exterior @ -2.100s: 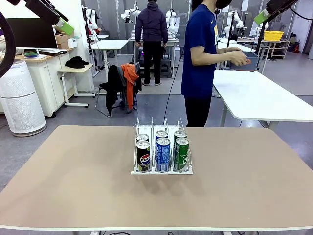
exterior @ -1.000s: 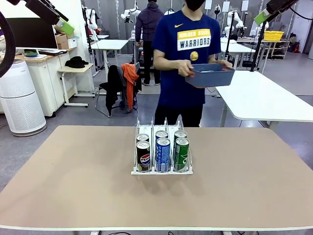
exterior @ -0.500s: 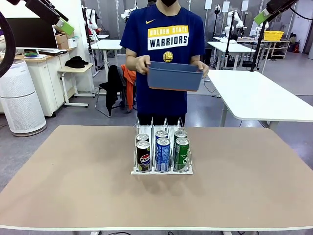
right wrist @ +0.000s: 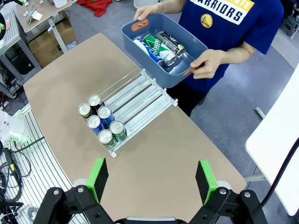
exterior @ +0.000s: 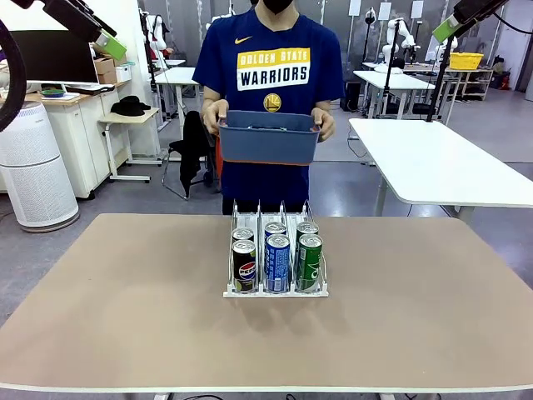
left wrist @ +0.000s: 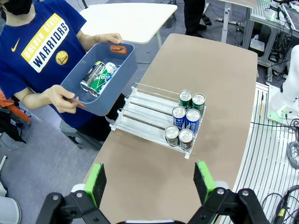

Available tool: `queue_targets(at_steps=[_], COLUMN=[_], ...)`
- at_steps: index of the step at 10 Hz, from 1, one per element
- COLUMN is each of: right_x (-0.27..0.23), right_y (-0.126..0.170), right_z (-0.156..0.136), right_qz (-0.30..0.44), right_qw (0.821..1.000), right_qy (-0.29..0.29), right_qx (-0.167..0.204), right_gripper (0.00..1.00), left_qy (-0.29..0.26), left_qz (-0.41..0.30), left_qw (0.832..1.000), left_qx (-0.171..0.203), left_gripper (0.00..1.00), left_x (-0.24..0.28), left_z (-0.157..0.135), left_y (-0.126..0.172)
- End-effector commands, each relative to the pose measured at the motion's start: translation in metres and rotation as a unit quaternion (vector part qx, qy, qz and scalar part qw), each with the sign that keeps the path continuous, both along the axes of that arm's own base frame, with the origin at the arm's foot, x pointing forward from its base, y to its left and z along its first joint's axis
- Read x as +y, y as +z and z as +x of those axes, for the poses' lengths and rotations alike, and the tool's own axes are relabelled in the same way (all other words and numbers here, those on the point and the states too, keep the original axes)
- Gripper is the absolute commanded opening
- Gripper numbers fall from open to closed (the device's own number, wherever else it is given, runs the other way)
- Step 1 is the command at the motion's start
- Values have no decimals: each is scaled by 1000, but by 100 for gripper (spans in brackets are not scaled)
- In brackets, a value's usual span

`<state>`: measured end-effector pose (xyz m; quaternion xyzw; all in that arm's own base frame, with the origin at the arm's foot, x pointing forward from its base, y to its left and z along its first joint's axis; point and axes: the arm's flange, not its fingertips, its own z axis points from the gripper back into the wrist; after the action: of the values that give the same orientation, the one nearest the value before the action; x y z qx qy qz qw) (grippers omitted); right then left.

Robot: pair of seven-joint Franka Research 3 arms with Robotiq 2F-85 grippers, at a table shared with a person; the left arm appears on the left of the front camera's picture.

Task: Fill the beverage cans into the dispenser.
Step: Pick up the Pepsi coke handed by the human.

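The dispenser (exterior: 275, 218) stands mid-table, its near end packed with two rows of beverage cans: black Pepsi (exterior: 244, 267), blue (exterior: 277, 263) and green (exterior: 310, 262) in front. Its far lanes (left wrist: 145, 114) lie bare behind the cans (left wrist: 186, 122). At the far edge a person holds a blue-grey bin (exterior: 268, 137) with loose cans (left wrist: 98, 77) lying in it. From the right wrist I see the same bin (right wrist: 145, 63), its cans (right wrist: 159, 46) and the dispenser (right wrist: 135, 95). My left gripper (left wrist: 151, 179) and right gripper (right wrist: 152, 178) hang open high above the table, holding nothing.
The tan table (exterior: 125, 317) spreads wide on both sides of the dispenser. A white table (exterior: 441, 167) stands behind at the right. A white air purifier (exterior: 33, 167) and chairs sit behind at the left.
The person turned from the white side table with the bin and walked to the far edge, facing me. Both arms and the racked cans stayed still.
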<state>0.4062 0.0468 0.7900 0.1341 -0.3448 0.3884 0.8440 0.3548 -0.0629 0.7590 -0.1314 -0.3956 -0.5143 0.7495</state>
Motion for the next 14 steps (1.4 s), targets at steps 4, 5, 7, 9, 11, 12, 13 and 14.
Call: queue_targets(at_steps=[4, 5, 7, 9, 11, 12, 13, 14], right_x=[0, 0, 0, 0, 0, 0, 0, 0], right_y=[-2, -2, -2, -2, -2, -2, -2, -2], right_z=[-1, -1, -1, -1, -1, -1, -1, -1], right_qz=[-1, -1, -1, -1, -1, -1, -1, -1], right_qw=[1000, 1000, 1000, 1000, 1000, 1000, 1000, 1000], right_qy=[3, 3, 3, 3, 3, 3, 3, 3], right_qx=[3, 3, 3, 3, 3, 3, 3, 3], right_gripper=[100, 100, 100, 100, 100, 100, 100, 100], left_qy=[1, 1, 1, 1, 1, 1, 1, 1], left_qz=[4, 4, 4, 4, 4, 4, 4, 4], left_qw=[1000, 1000, 1000, 1000, 1000, 1000, 1000, 1000], left_qx=[-1, -1, -1, -1, -1, -1, -1, -1], left_gripper=[100, 100, 100, 100, 100, 100, 100, 100], left_x=[1, 1, 1, 1, 1, 1, 1, 1], left_z=[-1, -1, -1, -1, -1, -1, -1, -1], left_y=[0, 0, 0, 0, 0, 0, 0, 0])
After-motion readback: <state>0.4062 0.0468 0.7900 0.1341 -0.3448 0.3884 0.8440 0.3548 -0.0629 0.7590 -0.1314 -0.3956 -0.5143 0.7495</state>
